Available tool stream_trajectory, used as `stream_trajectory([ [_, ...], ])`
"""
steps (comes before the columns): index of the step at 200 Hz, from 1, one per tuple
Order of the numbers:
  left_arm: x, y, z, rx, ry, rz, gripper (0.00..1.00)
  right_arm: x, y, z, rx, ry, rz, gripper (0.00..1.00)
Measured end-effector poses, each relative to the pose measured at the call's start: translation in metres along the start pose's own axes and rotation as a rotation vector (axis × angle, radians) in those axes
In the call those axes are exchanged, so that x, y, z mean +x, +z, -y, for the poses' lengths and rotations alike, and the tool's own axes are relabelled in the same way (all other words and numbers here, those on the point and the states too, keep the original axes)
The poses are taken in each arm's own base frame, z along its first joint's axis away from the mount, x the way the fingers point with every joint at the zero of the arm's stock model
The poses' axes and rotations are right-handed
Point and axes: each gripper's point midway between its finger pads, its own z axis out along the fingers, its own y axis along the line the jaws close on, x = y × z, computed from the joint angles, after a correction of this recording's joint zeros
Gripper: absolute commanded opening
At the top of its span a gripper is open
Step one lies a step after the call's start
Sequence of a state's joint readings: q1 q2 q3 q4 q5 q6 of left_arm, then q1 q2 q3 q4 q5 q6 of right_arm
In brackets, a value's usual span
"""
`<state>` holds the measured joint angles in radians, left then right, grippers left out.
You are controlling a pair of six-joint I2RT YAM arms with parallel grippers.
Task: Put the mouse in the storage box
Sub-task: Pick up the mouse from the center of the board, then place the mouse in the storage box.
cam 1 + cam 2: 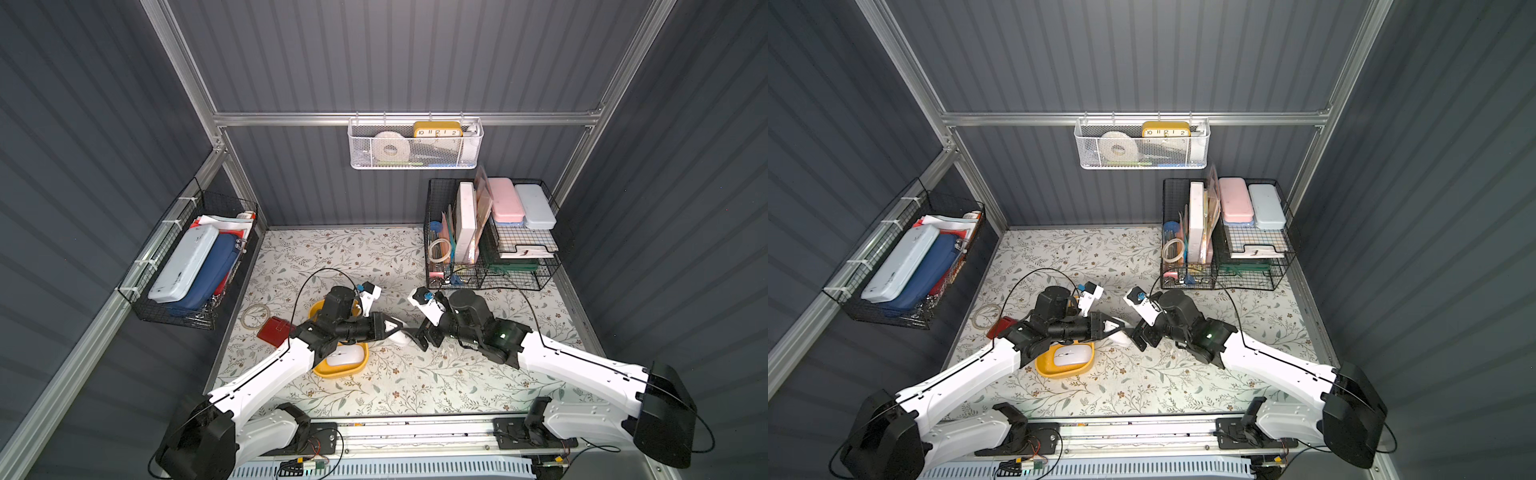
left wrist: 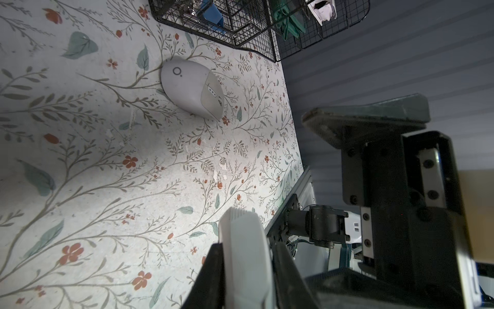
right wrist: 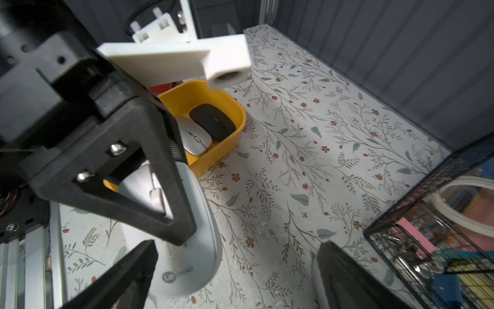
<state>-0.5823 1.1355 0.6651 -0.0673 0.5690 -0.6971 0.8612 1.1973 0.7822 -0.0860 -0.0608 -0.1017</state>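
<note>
left hand (image 1: 394,328) clenched on white mouse (image 3: 192,254); right hand (image 3: 238,248) released, jaws wide (close by that mouse). storage box (image 3: 242,117) holds silver mouse (image 3: 193,139), black mouse (image 3: 212,120).

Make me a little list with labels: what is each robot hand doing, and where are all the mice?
left gripper: shut on the white mouse
right gripper: open, gripping nothing
storage box: yellow, holds a silver mouse and a black mouse
grey mouse: lying on the flowery table near the wire basket
</note>
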Motion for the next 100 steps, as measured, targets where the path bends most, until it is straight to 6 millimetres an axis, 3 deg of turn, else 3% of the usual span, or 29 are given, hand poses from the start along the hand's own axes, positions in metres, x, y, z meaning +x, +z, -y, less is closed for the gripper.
stream_trajectory([
  [31,-0.002,-0.014,-0.005,-0.041,-0.004,0.034,0.0,-0.004,-0.006,0.027,0.135,0.066,0.023,0.99],
  [64,-0.016,-0.043,-0.016,-0.092,-0.029,0.118,0.0,-0.004,-0.014,0.059,0.241,0.171,0.041,0.99],
  [100,-0.019,-0.065,-0.034,-0.176,-0.085,0.17,0.0,-0.008,-0.037,0.095,0.364,0.295,0.092,0.99],
])
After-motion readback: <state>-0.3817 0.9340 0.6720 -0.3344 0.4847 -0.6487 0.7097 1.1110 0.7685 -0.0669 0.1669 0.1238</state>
